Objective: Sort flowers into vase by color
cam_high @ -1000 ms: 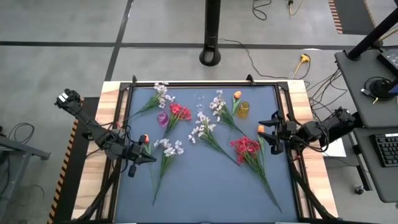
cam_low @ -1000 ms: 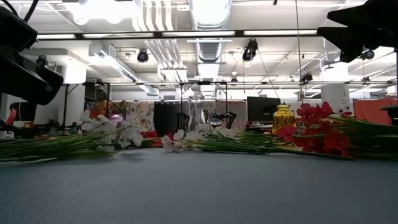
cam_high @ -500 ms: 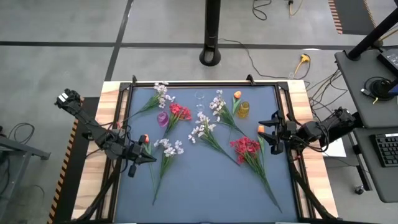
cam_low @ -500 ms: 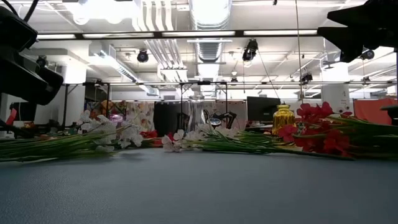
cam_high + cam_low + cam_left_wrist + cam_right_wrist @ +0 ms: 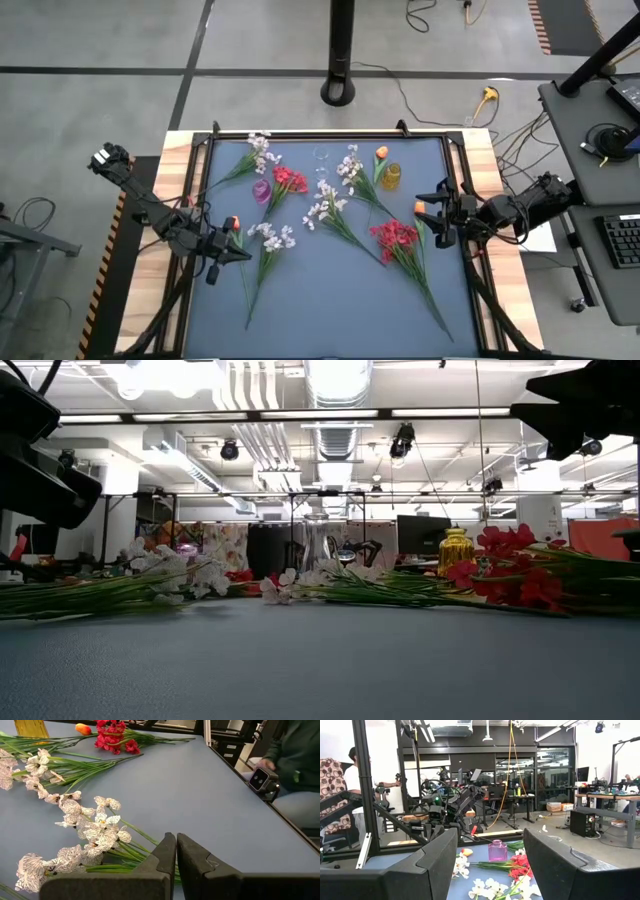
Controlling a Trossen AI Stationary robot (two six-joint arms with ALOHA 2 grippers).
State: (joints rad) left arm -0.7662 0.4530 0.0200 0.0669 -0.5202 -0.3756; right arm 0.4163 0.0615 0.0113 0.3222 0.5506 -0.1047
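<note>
Looking down from above, I saw that no flower was in a vase yet; all the sprays lay flat on the blue table [image 5: 330,300]; the left gripper [image 5: 243,254] sat at the left side, its two dark fingers [image 5: 167,855] pressed tight together and holding nothing; the white spray [image 5: 268,243] lay just beside it, toward the middle of the table, with its blossoms near the claw tip and its long green stem running away toward the front edge; so the stem ran almost across the way the claw pointed, which I judged a good way to pinch it once the fingers spread; a small orange bud [image 5: 233,221] lay just behind that claw; the right gripper [image 5: 427,217] sat at the right side with its fingers spread apart and empty; the red spray [image 5: 396,238] lay just beside it, toward the middle, its stem slanting off to the front right corner; the purple vase [image 5: 262,191] stood nearer the left arm, with a second red spray [image 5: 288,181] touching it; the yellow vase [image 5: 390,176] stood nearer the right arm; a clear vase [image 5: 321,158] stood at the back between them; I judged the left arm nearer the white spray, and the right arm nearer the red one.
</note>
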